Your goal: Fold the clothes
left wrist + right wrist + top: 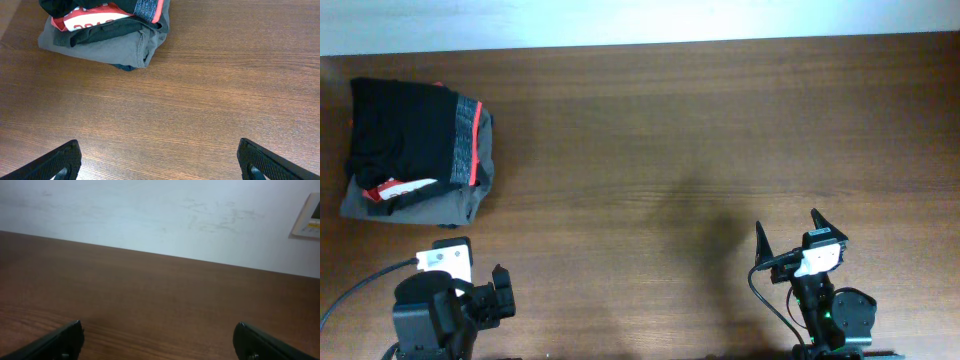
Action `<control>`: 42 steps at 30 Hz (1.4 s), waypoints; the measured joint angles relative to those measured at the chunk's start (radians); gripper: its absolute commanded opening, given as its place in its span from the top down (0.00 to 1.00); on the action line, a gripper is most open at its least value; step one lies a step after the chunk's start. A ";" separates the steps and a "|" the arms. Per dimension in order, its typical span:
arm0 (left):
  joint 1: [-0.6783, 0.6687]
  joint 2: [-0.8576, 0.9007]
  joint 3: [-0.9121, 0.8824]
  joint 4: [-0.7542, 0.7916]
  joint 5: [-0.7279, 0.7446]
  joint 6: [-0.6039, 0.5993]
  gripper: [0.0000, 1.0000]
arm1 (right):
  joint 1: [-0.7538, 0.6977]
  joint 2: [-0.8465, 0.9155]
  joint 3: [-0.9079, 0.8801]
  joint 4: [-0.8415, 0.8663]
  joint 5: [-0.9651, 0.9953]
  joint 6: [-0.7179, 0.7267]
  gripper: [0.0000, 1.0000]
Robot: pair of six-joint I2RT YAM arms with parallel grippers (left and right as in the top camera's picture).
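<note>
Left gripper (160, 164): jaws wide, empty, tips cropped low.
Right gripper (157, 342): wide, empty.
Trousers (405, 125): folded, upper left, covering most of red T-shirt (402, 188), grey garment (450, 208).

Nothing legible anywhere. Lettering on the red shirt (92, 21), just beneath the black trousers (65, 5), cut off and blurred. Markings on the wall plate (307, 215) too small to read.
</note>
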 measured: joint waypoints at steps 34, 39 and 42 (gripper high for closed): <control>0.000 -0.044 -0.031 0.007 0.001 0.000 0.01 | 0.000 0.000 0.000 0.000 0.000 0.000 0.01; 0.000 -0.167 -0.152 0.138 0.016 0.000 0.01 | 0.000 0.000 0.000 0.000 0.000 0.000 0.01; 0.000 -0.253 -0.260 0.252 0.032 0.000 0.01 | 0.000 0.000 0.000 0.000 0.000 0.000 0.01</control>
